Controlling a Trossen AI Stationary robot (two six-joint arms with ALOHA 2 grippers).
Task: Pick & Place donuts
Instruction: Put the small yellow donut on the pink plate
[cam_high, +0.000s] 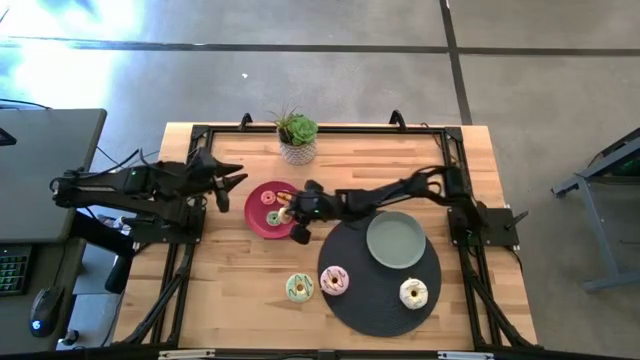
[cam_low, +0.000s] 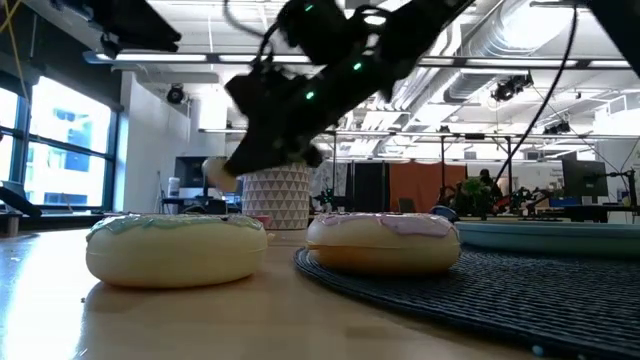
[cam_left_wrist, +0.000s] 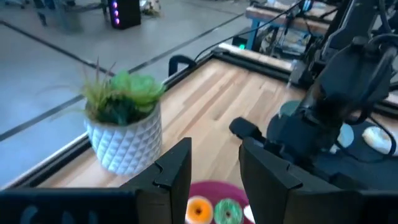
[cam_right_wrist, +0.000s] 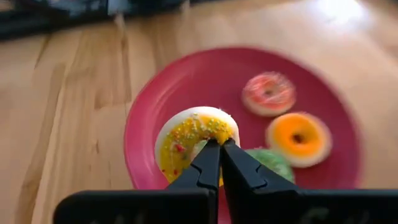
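My right gripper (cam_right_wrist: 219, 147) is shut on the tiny yellow donut (cam_right_wrist: 194, 138) over the magenta plate (cam_high: 258, 212). The red (cam_right_wrist: 268, 93), orange (cam_right_wrist: 298, 138) and green (cam_right_wrist: 272, 163) tiny donuts lie flat on that plate. My left gripper (cam_left_wrist: 214, 167) hangs open just off the plate's left edge (cam_high: 232, 180). The pale green donut (cam_high: 299, 288) lies on the bare table. The pink donut (cam_high: 334, 280) and the white donut (cam_high: 413, 293) lie on the dark round mat. My right gripper pinches the yellow donut's ring (cam_right_wrist: 208, 132) between its two fingertips, on the side of the ring toward the gripper. The fingers slant down from the table's right side. In the low view the donut (cam_low: 214, 170) hangs at the fingertips, lifted clear above the plate.
A potted plant (cam_high: 297, 140) stands near the far edge, behind the magenta plate. The grey-green plate (cam_high: 396, 240) sits on the dark mat (cam_high: 380, 310) at the table's right. Bare wood lies at the near left (cam_high: 220, 290).
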